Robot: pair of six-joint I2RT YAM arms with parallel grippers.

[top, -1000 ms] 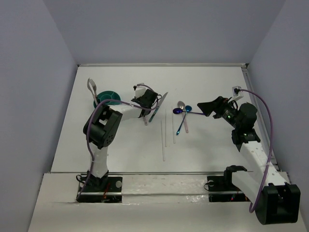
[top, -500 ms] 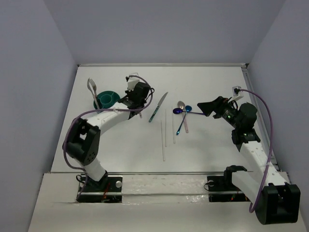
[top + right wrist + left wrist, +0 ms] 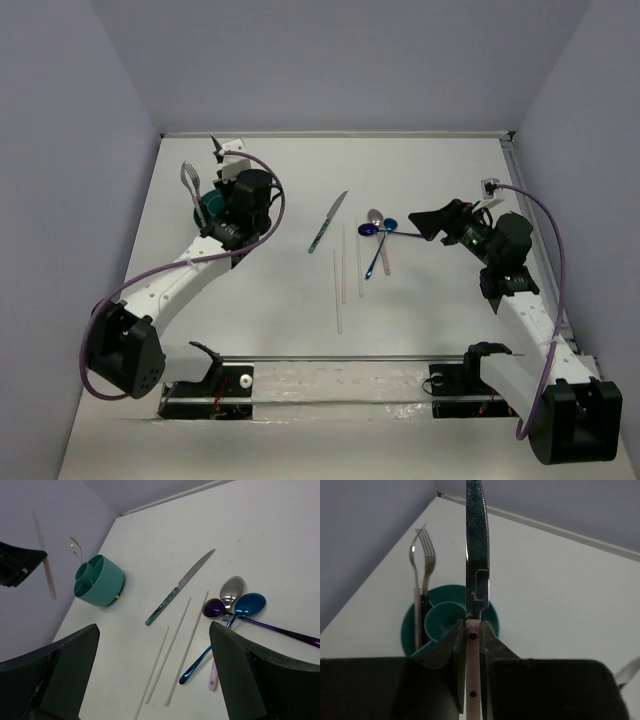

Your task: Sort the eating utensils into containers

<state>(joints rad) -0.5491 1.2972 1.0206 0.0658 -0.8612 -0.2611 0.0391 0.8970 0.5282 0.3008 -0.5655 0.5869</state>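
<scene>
Mid-frame in its wrist view, the left gripper (image 3: 472, 632) pinches the pink-handled knife (image 3: 476, 540) upright above the teal caddy (image 3: 492, 620), seemingly for dropping in; the right gripper (image 3: 428, 222) hangs spread.

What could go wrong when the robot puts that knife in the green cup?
1. The left gripper pinches the knife only by its thin pink handle, so it might twist or slip on the way down.
2. The handle end could land on a divider or the rim of the caddy instead of a slot, and might push it over.
3. It might bump the fork already standing in there.
</scene>
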